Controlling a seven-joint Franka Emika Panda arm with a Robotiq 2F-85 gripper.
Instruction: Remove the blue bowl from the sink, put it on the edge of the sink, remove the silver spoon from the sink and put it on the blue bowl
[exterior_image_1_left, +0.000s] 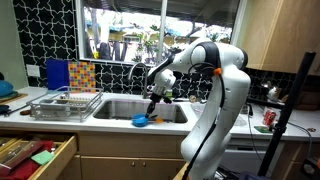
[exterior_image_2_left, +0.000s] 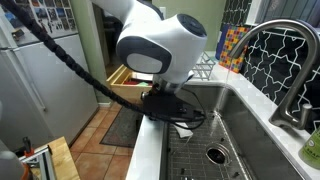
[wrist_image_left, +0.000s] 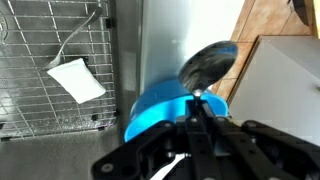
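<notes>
blue bowl (wrist_image_left: 155, 115): on front edge of sink (exterior_image_1_left: 117, 108)
silver spoon (wrist_image_left: 208, 63): above that sink edge, head at bowl rim
gripper (wrist_image_left: 197, 108): nearly closed, pinching spoon handle

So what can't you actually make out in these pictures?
- In an exterior view, the small orange thing beside the small round bright blue bowl is too small to identify.
- In the wrist view, the gripper covers the silver spoon's handle, so exactly where it is gripping is unclear.
- In an exterior view, the robot's white arm hides bowl and spoon completely.
</notes>
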